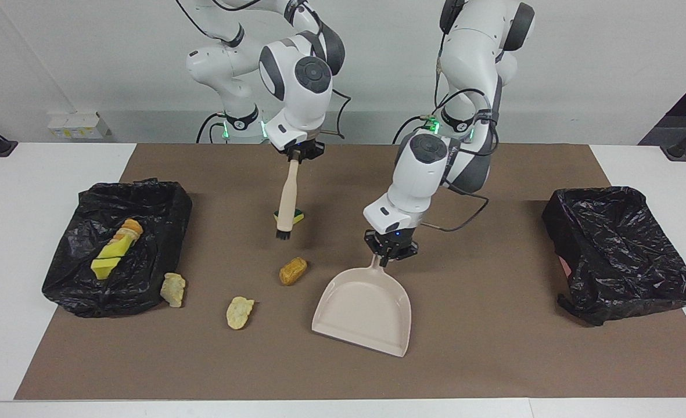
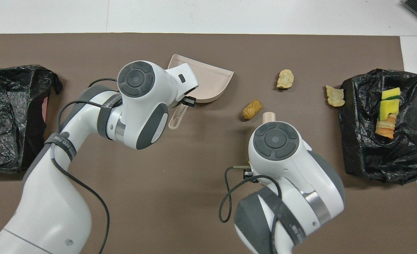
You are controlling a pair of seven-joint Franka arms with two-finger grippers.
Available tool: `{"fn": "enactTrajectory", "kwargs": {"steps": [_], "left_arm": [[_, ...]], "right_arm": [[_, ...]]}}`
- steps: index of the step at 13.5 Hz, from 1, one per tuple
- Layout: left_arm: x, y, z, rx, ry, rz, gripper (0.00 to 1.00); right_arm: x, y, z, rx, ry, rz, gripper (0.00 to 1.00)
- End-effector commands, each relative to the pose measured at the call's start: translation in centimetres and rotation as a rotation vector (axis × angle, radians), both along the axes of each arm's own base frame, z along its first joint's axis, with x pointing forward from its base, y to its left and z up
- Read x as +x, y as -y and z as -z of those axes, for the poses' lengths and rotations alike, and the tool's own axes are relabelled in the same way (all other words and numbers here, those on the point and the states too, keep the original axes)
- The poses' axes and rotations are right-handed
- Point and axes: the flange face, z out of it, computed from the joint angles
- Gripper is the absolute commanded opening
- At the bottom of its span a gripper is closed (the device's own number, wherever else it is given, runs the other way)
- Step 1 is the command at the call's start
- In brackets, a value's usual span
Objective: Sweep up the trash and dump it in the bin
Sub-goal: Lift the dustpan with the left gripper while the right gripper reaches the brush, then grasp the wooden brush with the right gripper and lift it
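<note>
My left gripper [image 1: 390, 253] is shut on the handle of the beige dustpan [image 1: 363, 310] [image 2: 208, 79], which lies slanted at the middle of the mat. My right gripper [image 1: 299, 152] is shut on the beige brush [image 1: 287, 200], hanging bristles down over the yellow-and-green sponge wedge [image 1: 298, 217] and partly covering it. An orange-brown chunk [image 1: 293, 270] [image 2: 252, 109] lies beside the dustpan. Two pale chunks [image 1: 240, 312] [image 1: 173, 289] lie toward the right arm's end, the second against the black-bagged bin [image 1: 162, 203] [image 2: 356, 141]. Inside that bin are yellow sponge pieces and a crusty chunk [image 1: 116, 247].
A second black-bagged bin [image 1: 621, 249] [image 2: 10, 116] sits at the left arm's end of the brown mat. The left arm's cable [image 1: 459, 223] trails above the mat near its wrist. In the overhead view the right wrist [image 2: 275, 141] covers the sponge wedge.
</note>
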Motion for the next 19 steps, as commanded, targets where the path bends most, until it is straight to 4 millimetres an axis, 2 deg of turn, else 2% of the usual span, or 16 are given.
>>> {"fn": "enactTrajectory", "kwargs": {"steps": [1, 2, 4, 8, 10, 11, 12, 13, 15, 18, 19], "left_arm": [[-0.2, -3.0, -2.2, 0.041, -0.021, 0.151, 0.00], [-0.4, -3.9, -2.5, 0.059, -0.041, 0.220, 0.00], [-1.2, -7.8, -3.1, 0.074, -0.083, 0.340, 0.00], [-6.4, -12.9, 0.7, 0.095, -0.119, 0.568, 0.00], [-7.4, -14.5, 3.0, 0.099, -0.106, 0.569, 0.00], [-7.2, -14.8, 2.7, 0.098, -0.119, 0.557, 0.00], [-7.2, -14.3, 2.5, 0.097, -0.135, 0.551, 0.45], [-7.1, -14.2, 2.3, 0.097, -0.133, 0.548, 0.99], [-7.9, -14.3, 1.9, 0.097, -0.175, 0.496, 1.00], [-9.1, -14.7, 2.6, 0.110, -0.182, 0.493, 1.00], [-9.4, -14.9, 3.5, 0.113, -0.180, 0.493, 1.00]], "right_arm": [[4.3, 4.9, 0.9, -0.032, 0.053, -0.044, 0.00], [5.5, 7.5, 1.3, -0.039, 0.059, -0.035, 0.00], [7.6, 11.8, 1.9, -0.102, 0.083, -0.065, 0.00], [11.1, 16.3, 6.6, -0.271, 0.086, -0.126, 0.00], [11.8, 17.2, 8.1, -0.299, 0.092, -0.121, 0.00], [12.1, 17.3, 8.6, -0.299, 0.107, -0.122, 0.00], [12.4, 17.9, 9.2, -0.293, 0.112, -0.119, 0.00], [12.6, 18.5, 9.0, -0.289, 0.118, -0.117, 0.00], [12.7, 18.2, 9.3, -0.243, 0.113, -0.100, 0.00], [13.1, 15.8, 9.0, -0.081, 0.092, -0.037, 0.00], [13.4, 15.0, 8.4, -0.062, 0.088, -0.024, 0.00]]}}
